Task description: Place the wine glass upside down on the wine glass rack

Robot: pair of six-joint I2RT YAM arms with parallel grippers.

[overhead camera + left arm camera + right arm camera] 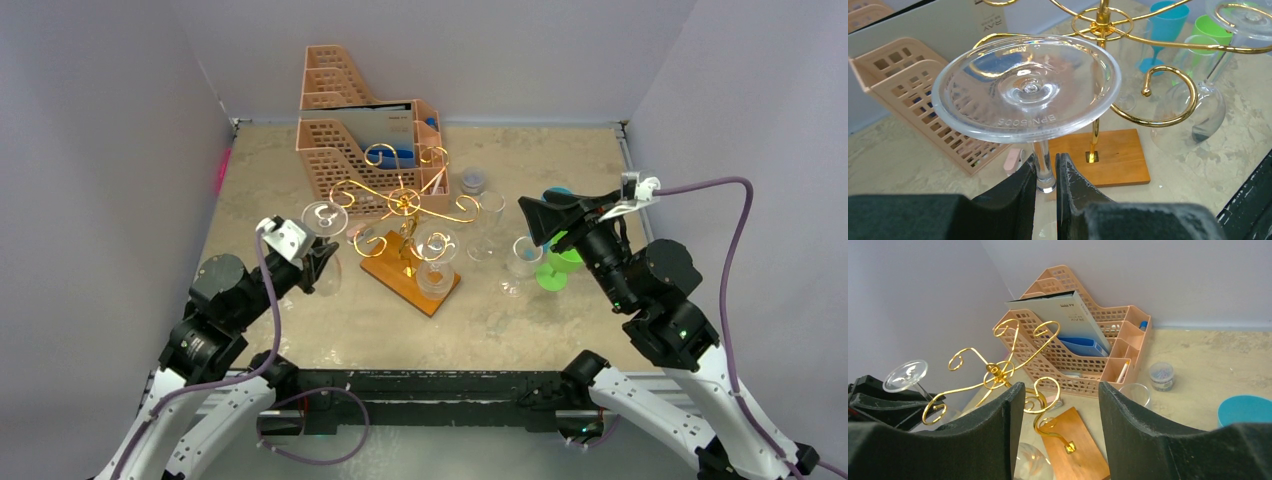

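Note:
My left gripper (318,262) is shut on the stem of a clear wine glass (324,217) held upside down, foot up, just left of the wine glass rack (405,200). In the left wrist view my left gripper (1046,170) pinches the stem below the round foot of the wine glass (1027,89). The foot sits beside a curled gold arm of the rack (1168,95), apart from it. The rack stands on a brown wooden base (410,275). Another clear glass (435,262) hangs upside down on it. My right gripper (535,222) is open and empty, right of the rack (995,369).
A peach perforated file organizer (360,120) with papers stands behind the rack. Two clear glasses (490,225) stand right of the rack, with a green cup (560,262) and a blue cup (558,195) under my right arm. A small jar (472,180) sits at the back.

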